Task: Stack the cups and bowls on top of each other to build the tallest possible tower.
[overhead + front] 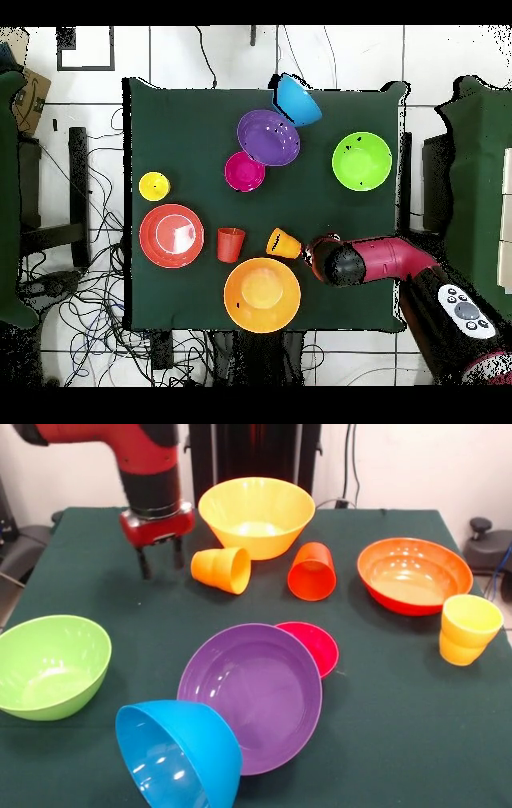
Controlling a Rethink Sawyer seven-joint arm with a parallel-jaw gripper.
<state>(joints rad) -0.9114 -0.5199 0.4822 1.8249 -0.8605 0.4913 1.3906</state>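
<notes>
My gripper (161,570) (314,247) is open and empty, low over the table just left of the ribbed orange cup (222,569) (284,242), which lies on its side. The red-orange cup (312,571) (230,243) also lies on its side. The yellow cup (468,630) (154,186) stands upright at the right. The yellow bowl (256,516) (262,294) sits behind the cups. The purple bowl (250,696) overlaps the small magenta bowl (316,644). The blue bowl (178,756) is tipped against the purple one.
The green bowl (50,666) (361,160) stands alone at the left front. The orange-red bowl (414,574) (171,235) stands at the right, near the yellow cup. The green cloth table (384,744) ends close to the blue bowl at the front.
</notes>
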